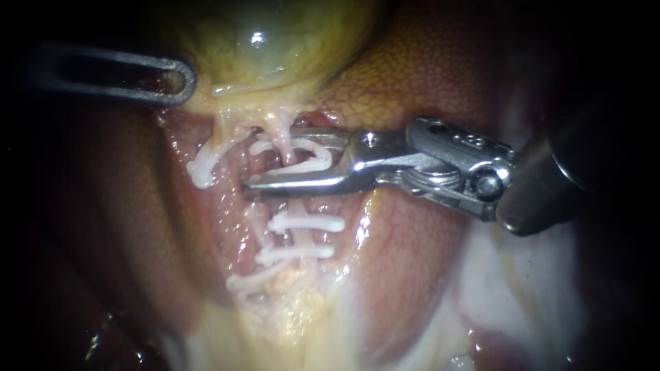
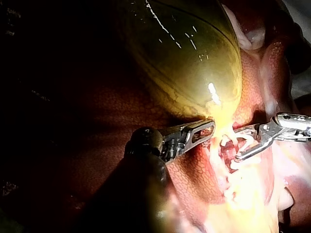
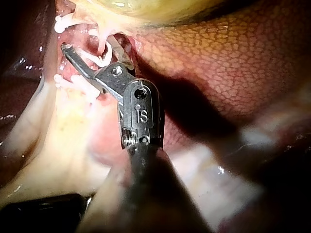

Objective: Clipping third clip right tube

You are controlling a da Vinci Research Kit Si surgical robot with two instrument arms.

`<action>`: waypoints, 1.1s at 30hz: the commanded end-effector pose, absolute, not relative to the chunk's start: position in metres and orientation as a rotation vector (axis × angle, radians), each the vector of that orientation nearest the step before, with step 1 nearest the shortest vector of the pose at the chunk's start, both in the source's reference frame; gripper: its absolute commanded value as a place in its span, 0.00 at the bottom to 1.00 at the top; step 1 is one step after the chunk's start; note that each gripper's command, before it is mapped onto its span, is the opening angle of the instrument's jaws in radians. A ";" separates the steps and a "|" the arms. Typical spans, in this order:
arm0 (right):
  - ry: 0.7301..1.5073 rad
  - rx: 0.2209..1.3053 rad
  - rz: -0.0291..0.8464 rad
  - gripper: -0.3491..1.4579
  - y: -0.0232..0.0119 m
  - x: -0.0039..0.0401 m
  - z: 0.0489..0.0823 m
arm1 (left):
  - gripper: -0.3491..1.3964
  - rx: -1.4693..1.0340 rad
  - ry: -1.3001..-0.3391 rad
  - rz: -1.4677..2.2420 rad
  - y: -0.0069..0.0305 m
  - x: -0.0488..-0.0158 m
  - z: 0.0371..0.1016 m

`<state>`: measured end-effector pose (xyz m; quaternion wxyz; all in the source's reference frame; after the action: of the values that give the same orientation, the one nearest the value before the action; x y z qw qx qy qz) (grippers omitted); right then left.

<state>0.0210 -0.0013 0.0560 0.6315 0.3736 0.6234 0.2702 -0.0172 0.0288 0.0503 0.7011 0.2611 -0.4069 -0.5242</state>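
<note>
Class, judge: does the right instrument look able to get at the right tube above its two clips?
Likely yes: the right instrument, carrying a clip, straddles the right tube just above the two set clips, with nothing in between.

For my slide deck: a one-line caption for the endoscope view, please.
Right instrument holds an open white clip around the right tube, above two clips already placed.

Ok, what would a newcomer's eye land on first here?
Probably the shiny right instrument, coming in from the right and carrying an open clip across the tube mid-view. Just below it, more white clips sit across the tissue. Above, the yellow-green gallbladder bulges, with the left instrument at its edge.
</note>
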 end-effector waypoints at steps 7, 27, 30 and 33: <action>1.527 0.995 0.606 0.43 -0.0010 0.0213 0.0560 | 0.00 0.581 -0.906 -1.167 0.0288 -0.0172 0.0504; 1.560 1.003 0.612 0.22 -0.0007 0.0216 0.0557 | 0.00 0.581 -0.906 -1.167 0.0288 -0.0172 0.0504; 1.560 1.004 0.612 0.16 -0.0006 0.0215 0.0557 | 0.00 0.581 -0.906 -1.167 0.0288 -0.0172 0.0504; 1.555 1.014 0.621 0.09 -0.0006 0.0215 0.0557 | 0.00 0.581 -0.906 -1.167 0.0288 -0.0172 0.0504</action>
<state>0.0215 -0.0006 0.0558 0.5577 0.4308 0.6584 0.2643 -0.0172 0.0288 0.0504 0.7011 0.2610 -0.4068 -0.5243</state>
